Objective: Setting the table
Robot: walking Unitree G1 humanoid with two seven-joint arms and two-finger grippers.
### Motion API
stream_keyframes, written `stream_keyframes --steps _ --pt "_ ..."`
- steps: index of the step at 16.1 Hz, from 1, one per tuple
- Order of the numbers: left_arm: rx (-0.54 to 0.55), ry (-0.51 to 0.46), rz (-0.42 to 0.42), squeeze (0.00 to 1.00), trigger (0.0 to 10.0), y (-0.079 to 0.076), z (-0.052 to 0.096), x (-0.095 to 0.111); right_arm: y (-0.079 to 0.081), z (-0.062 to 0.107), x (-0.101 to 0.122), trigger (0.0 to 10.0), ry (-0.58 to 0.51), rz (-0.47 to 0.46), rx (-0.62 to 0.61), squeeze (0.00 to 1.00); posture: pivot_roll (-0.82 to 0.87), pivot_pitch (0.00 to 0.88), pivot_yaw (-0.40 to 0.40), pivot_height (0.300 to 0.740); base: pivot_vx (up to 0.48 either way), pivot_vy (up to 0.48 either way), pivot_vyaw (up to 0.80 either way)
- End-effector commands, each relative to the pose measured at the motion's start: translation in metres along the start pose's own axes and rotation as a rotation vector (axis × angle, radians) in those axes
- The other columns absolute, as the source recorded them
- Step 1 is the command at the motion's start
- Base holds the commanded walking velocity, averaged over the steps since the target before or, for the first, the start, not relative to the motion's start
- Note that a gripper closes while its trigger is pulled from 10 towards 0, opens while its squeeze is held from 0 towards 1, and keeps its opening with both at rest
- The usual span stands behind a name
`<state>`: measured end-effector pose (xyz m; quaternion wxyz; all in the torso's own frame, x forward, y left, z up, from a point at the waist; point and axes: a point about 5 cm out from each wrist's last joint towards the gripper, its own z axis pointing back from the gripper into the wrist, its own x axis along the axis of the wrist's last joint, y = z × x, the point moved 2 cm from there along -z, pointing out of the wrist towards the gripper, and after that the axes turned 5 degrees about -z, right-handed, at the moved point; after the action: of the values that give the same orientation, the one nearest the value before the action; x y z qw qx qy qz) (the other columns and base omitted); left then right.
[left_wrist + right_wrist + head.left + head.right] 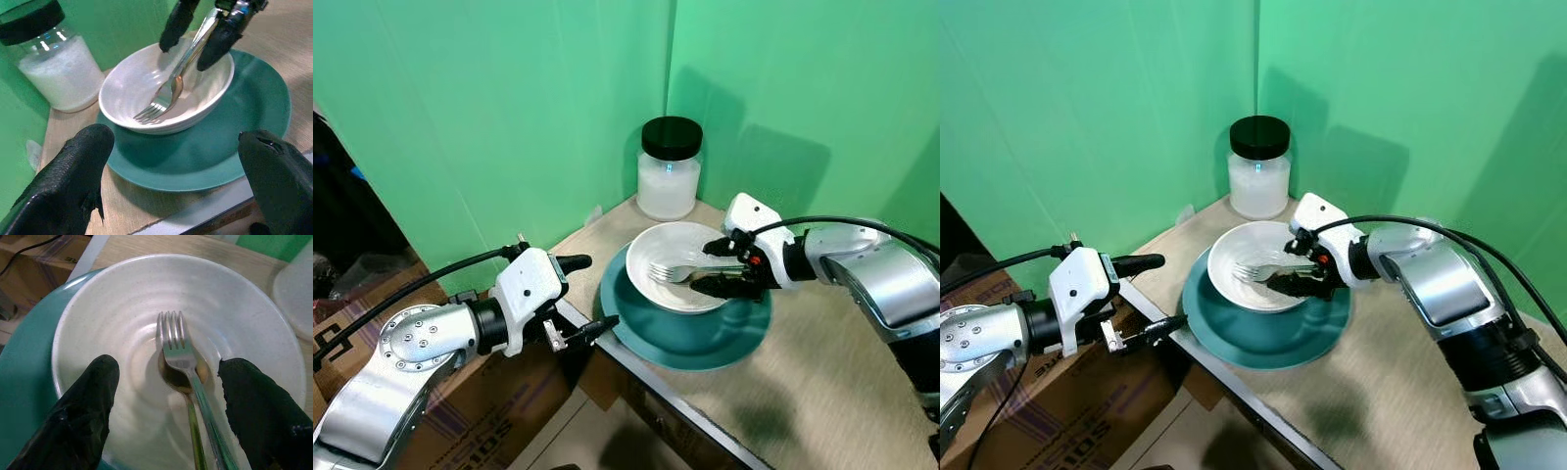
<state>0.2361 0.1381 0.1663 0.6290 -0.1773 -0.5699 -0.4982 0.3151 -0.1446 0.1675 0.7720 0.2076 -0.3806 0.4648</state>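
- Because the teal plate sits right at the table's left edge, I take it as my landmark and work outward from it.
- Nearest me, off the plate's near-left edge and out past the table rim, my left gripper hangs with its fingers spread wide and nothing between them; I judge it is standing by, out of the way of the working arm.
- A cardboard box lies below that gripper, on the floor short of the plate.
- On the plate's far half rests the white bowl, stacked there as one place setting.
- Inside the bowl lie a fork and a spoon beneath it, heads in the hollow, handles running up over the rim toward my right arm.
- My right gripper is over the bowl's right rim, fingers parted to either side of the handles and not pinching them.
- Beyond the plate, against the green wall, stands a black-lidded jar.
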Motion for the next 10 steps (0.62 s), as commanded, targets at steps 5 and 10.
stream_keyframes --steps 5,10 --pt "-0.022 0.005 -0.017 0.04 10.0 0.001 -0.001 0.001 0.004 -0.013 0.006 10.0 0.039 0.041 -0.069 0.0 0.0 0.0 0.072 0.74 0.0 0.0 0.0" --pt "-0.042 -0.006 -0.017 0.04 10.0 0.0 -0.004 0.002 0.001 -0.014 0.003 10.0 0.073 0.034 -0.093 0.0 -0.01 0.0 0.077 0.74 0.0 0.0 0.0"
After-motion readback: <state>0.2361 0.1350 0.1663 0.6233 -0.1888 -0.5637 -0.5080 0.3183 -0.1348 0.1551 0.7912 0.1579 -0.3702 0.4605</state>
